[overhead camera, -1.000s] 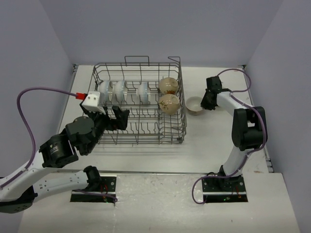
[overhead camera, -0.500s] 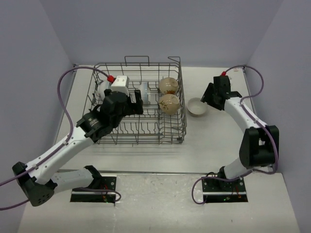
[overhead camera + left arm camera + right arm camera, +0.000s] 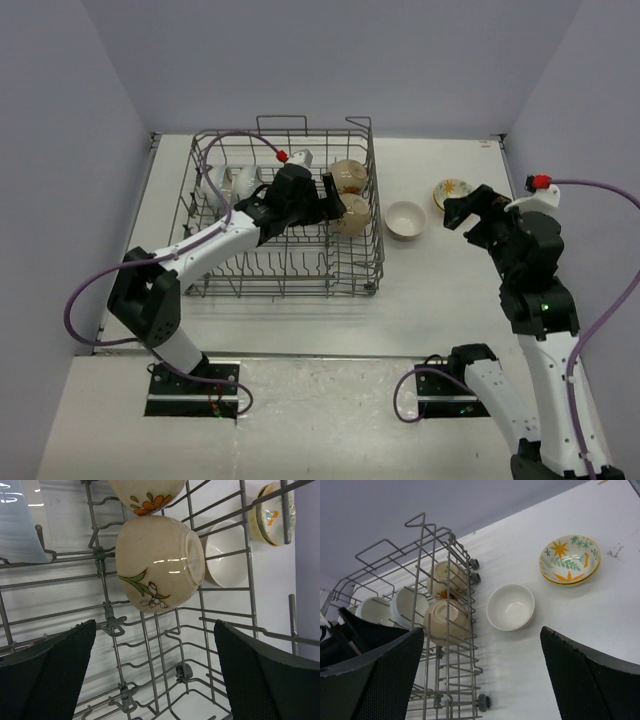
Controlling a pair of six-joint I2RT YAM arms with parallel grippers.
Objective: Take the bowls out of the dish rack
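- The left gripper (image 3: 155, 680) is inside the dish rack (image 3: 300, 262); you see its jaws spread wide and empty, near the nearer tan bowl (image 3: 160, 565), which lies on its side among the tines
- The second tan bowl (image 3: 347, 175) sits by the rack's far right corner, cut off in the left wrist view
- The racked white bowls (image 3: 225, 185) are at the rack's far left, partly hidden by the arm, so you cannot count them
- The right gripper (image 3: 480, 675) hangs wide and empty over the desk (image 3: 450, 300), towards its right edge
- The loose white bowl (image 3: 510, 607) stands upright on the desk, just beside the rack's right side
- The yellow-floral bowls (image 3: 570, 559) lie further right and look like two stacked
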